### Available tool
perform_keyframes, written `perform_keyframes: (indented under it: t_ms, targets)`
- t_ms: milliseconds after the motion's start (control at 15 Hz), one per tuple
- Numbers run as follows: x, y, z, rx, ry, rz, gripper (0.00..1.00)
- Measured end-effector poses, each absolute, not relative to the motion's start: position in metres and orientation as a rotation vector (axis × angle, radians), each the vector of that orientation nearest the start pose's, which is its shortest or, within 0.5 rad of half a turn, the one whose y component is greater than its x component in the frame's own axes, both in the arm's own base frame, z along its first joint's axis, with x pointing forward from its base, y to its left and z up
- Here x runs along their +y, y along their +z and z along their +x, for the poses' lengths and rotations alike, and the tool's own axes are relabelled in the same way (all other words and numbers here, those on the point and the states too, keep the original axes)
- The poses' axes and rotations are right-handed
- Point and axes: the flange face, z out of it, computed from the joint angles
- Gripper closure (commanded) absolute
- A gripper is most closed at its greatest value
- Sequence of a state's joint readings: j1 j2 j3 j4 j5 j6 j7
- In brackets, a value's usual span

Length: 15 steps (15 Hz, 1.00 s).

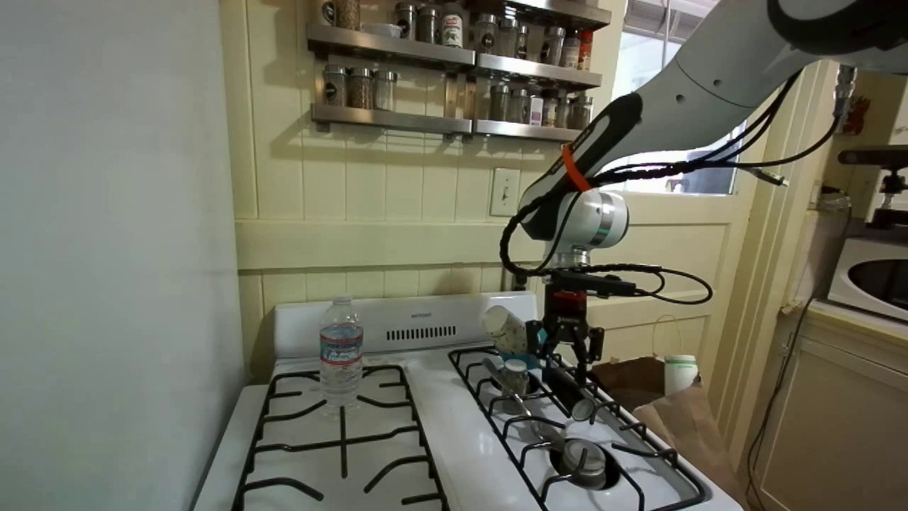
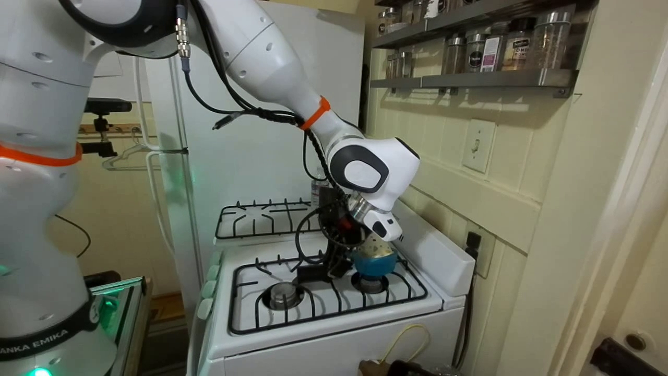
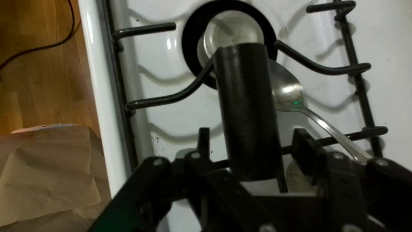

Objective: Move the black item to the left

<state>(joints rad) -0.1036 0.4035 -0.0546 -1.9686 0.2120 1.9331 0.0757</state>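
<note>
The black item (image 3: 248, 109) is a smooth black cylinder lying across the right-hand stove grate. It shows in both exterior views (image 1: 567, 394) (image 2: 312, 273), with a round metallic-looking end facing the stove front. My gripper (image 3: 254, 145) is open in the wrist view, one finger on each side of the cylinder's near end. A gap shows between each finger and the cylinder. The gripper points down over the item in both exterior views (image 1: 566, 367) (image 2: 338, 271); in one of them the arm's cables partly hide it.
A metal spoon (image 3: 286, 87) lies beside the cylinder. A spotted cup (image 1: 505, 330) in a blue holder (image 2: 374, 264) stands at the back of the same grate. A water bottle (image 1: 341, 355) stands on the left grate (image 1: 344, 447). A paper bag (image 1: 688, 419) is beside the stove.
</note>
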Motion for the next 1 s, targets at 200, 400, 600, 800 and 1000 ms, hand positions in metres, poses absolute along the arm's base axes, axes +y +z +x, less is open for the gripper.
perform_keyframes:
  t_ms: [200, 400, 600, 800, 1000]
  targets:
    - [-0.077, 0.239, 0.555, 0.534, 0.654, -2.859, 0.23]
    - [-0.082, 0.240, 0.555, 0.532, 0.650, -2.883, 0.27]
    - [-0.082, 0.240, 0.559, 0.527, 0.621, -2.902, 0.32]
    - [-0.079, 0.237, 0.563, 0.521, 0.584, -2.916, 0.37]
    - [-0.078, 0.235, 0.569, 0.519, 0.525, -2.932, 0.63]
